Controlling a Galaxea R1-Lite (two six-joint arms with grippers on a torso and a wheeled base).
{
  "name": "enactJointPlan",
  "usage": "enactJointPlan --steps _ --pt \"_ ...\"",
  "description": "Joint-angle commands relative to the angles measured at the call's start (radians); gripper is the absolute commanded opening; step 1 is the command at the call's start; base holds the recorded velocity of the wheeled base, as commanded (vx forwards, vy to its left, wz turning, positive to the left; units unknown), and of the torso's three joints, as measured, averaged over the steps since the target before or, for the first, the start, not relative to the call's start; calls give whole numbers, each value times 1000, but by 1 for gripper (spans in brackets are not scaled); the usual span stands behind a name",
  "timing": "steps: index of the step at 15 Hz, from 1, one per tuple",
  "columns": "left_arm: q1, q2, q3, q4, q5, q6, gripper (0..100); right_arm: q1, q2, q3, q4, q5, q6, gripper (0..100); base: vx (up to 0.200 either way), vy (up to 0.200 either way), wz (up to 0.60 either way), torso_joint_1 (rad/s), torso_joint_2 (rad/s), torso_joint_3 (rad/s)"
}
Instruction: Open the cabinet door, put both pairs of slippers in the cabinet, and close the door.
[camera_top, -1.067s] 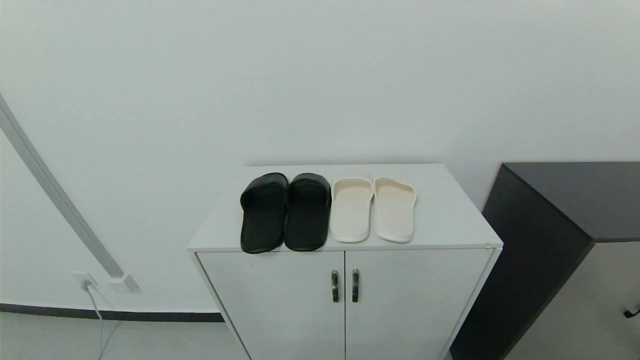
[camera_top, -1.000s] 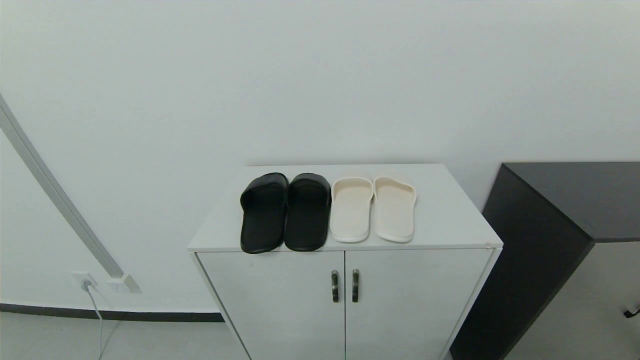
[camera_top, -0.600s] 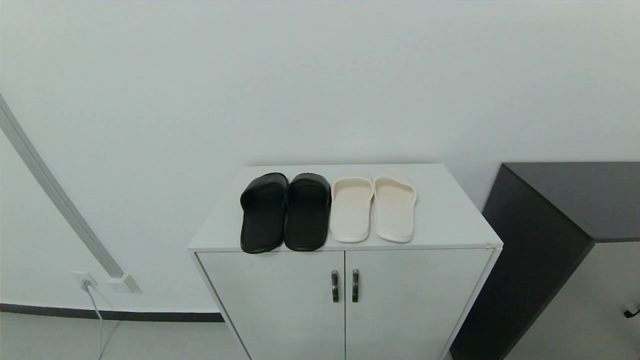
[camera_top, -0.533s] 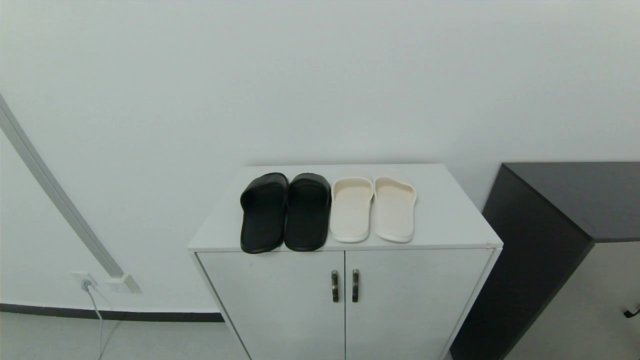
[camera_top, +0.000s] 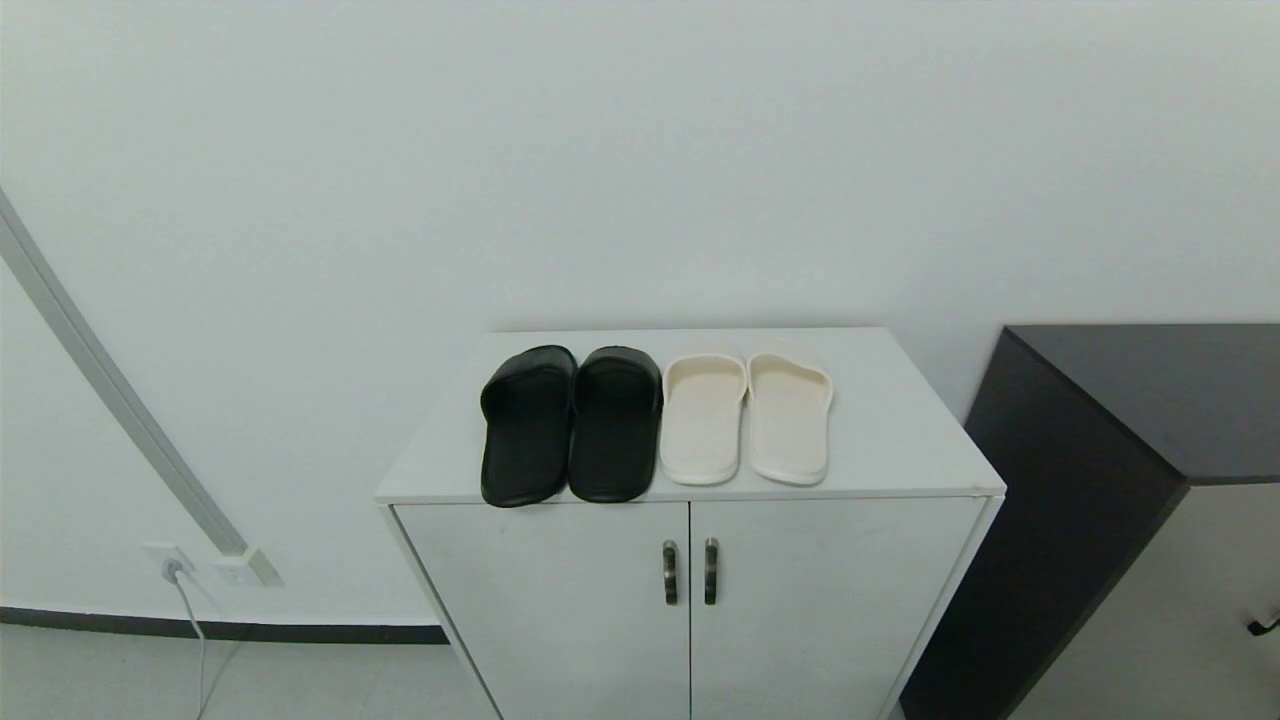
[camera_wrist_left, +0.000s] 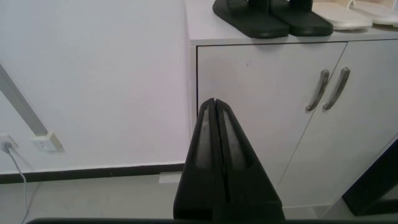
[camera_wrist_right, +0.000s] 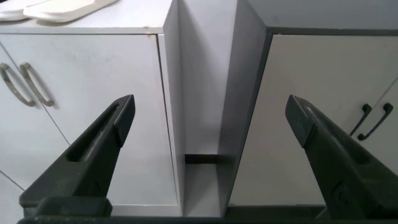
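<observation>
A white cabinet (camera_top: 900, 440) is standing against a pale wall, its two doors (camera_top: 820, 600) sitting shut. On its flat top, two pairs of slippers are lying side by side, heels toward the front edge: a black pair (camera_top: 585, 430) on the left, touching a cream pair (camera_top: 745, 425) on the right.

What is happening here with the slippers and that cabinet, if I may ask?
Nothing is being handled yet. The black slippers and the cream slippers lie side by side on top of the white cabinet, whose two doors are shut. The left gripper is shut and the right gripper open, both low in front of it, touching nothing.
</observation>
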Motion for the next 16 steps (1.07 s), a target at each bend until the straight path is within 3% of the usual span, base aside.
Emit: enactJointPlan --steps 1,4,6,7,10,12,15,16 --pt "-1 1 0 0 0 0 0 1 -2 1 -2 6 -5 100 0 0 0 0 0 0" --pt "-1 1 0 0 -2 0 0 1 4 -12 -13 15 -17 100 0 0 0 0 0 0" --pt "-1 1 0 0 -2 2 0 30 178 -372 26 9 161 100 0 0 0 0 0 0" --pt "-1 1 0 0 -2 2 0 30 277 -478 98 21 153 100 0 0 0 0 0 0" --pt "-1 1 0 0 -2 2 0 38 474 -437 87 96 127 100 0 0 0 0 0 0" --pt "-1 1 0 0 -2 2 0 63 698 -395 -105 150 130 100 0 0 0 0 0 0" --pt "-1 1 0 0 -2 2 0 216 877 -434 -212 113 179 100 0 0 0 0 0 0" --pt "-1 1 0 0 -2 2 0 316 928 -460 -217 38 185 100 0 0 0 0 0 0"
